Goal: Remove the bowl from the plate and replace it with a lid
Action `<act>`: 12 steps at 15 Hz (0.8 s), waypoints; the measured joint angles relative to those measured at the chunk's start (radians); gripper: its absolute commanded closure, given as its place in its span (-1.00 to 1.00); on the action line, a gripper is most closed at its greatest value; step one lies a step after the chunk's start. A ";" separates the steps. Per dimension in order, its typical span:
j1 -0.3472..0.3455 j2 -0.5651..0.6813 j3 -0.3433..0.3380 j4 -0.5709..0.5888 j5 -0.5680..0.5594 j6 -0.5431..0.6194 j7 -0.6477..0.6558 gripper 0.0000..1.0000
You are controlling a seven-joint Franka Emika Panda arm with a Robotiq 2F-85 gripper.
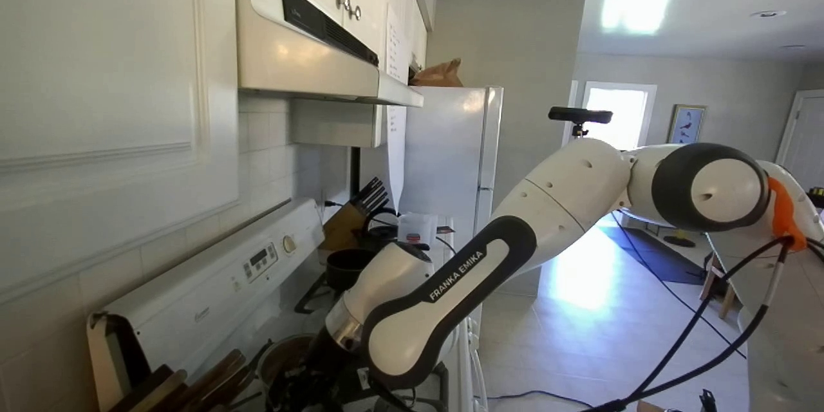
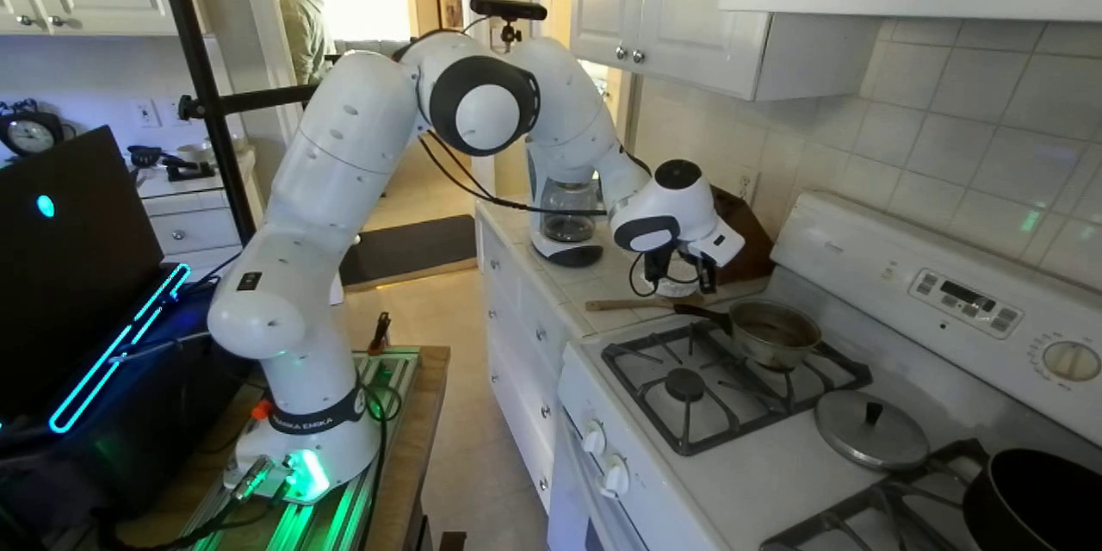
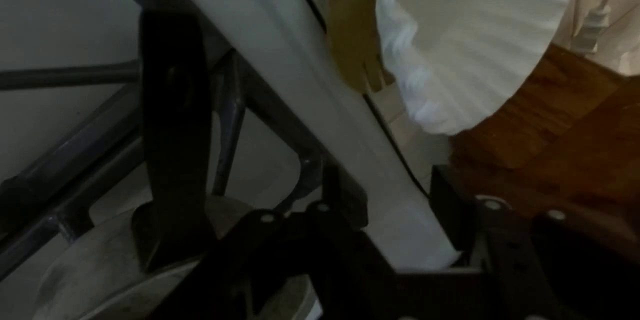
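The bowl [image 3: 480, 35], white with a finely pleated side, is at the upper right of the wrist view, beyond my fingertips. My gripper [image 3: 391, 190] stands open there, with only the pale stove edge showing through the gap. An exterior view has the gripper [image 2: 679, 282] low over the counter beside the stove, the bowl [image 2: 678, 289] partly hidden behind its fingers. The lid [image 2: 887, 439], grey and round with a black knob, lies on the stovetop between the burner grates. No plate can be made out. My gripper [image 1: 309, 383] is dark and unclear at the bottom of an exterior view.
A metal pan [image 2: 775, 331] sits on the near burner, its dark handle [image 3: 175, 110] beside my fingers. A wooden spatula [image 2: 633, 305] lies along the counter. Brown wood [image 3: 540, 110] borders the bowl. A coffee maker [image 2: 568, 224] and a dark pot [image 2: 1033, 491] stand further off.
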 measured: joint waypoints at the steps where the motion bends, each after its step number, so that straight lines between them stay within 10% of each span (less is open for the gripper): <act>1: -0.001 -0.001 -0.014 0.010 0.000 0.004 0.014 -0.79; 8: 0.004 -0.019 -0.139 0.079 -0.006 0.080 0.087 -1.00; 12: 0.149 -0.020 -0.427 0.100 -0.074 0.080 0.126 -1.00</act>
